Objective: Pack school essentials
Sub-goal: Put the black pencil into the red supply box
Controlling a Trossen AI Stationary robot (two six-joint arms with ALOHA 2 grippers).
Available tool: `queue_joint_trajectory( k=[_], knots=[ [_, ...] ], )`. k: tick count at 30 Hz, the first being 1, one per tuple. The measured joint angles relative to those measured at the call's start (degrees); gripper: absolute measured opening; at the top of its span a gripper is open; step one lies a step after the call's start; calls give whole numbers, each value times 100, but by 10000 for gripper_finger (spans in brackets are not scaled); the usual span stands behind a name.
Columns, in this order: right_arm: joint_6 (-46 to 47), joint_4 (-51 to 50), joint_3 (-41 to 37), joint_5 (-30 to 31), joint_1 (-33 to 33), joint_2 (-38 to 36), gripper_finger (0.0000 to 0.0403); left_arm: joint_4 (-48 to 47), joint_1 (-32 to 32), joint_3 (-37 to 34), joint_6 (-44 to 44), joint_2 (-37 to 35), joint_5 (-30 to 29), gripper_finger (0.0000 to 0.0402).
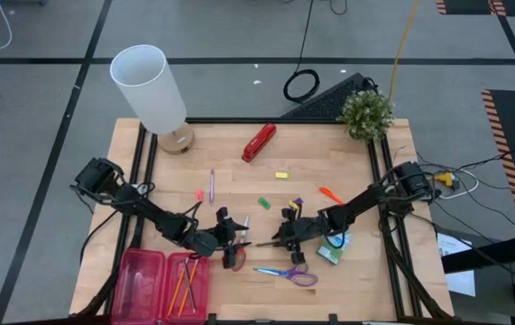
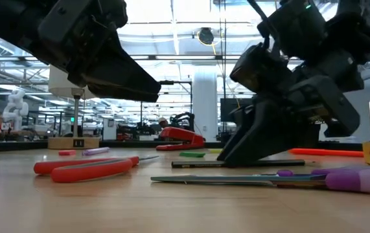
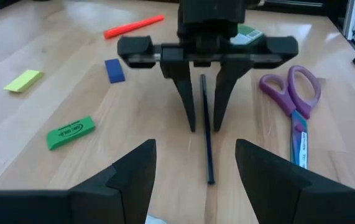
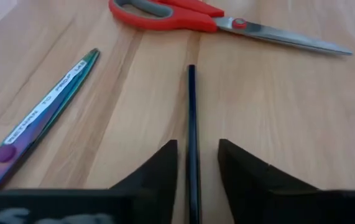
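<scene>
Right wrist view: right gripper (image 4: pixel 193 163), jaws parted, straddles the thin dark pen (image 4: pixel 191 112) lying between its fingertips. Picking is underway; next, close squarely and lift. Left gripper (image 3: pixel 193 167) hovers open opposite.

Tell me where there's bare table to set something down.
Bare wood lies in front of the stapler and right of the lamp, up to the yellow eraser. The near middle is crowded: both grippers, left and right, the dark pen and purple scissors.
</scene>
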Motion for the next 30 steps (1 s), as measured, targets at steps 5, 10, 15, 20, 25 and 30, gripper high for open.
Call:
queue_joint_trajectory(
  k=[5,10,15,20,25,30],
  knots=[
    [-7,28,7,-178,-91,203,37,7,-1,0,17,0,0,223],
    [-27,-21,1,-198,-89,216,13,6,-2,0,14,0,0,223],
    [-24,238,-6,-204,-89,218,21,4,-2,0,2,0,0,223],
    [-24,324,-11,-331,-97,116,11,-28,-46,0,0,0,2,223],
    [-10,269,-30,-364,-89,-95,12,-48,-96,0,-109,55,2,223],
    [-7,321,-35,-353,-89,-214,12,-9,-112,0,-127,55,86,223]
  ],
)
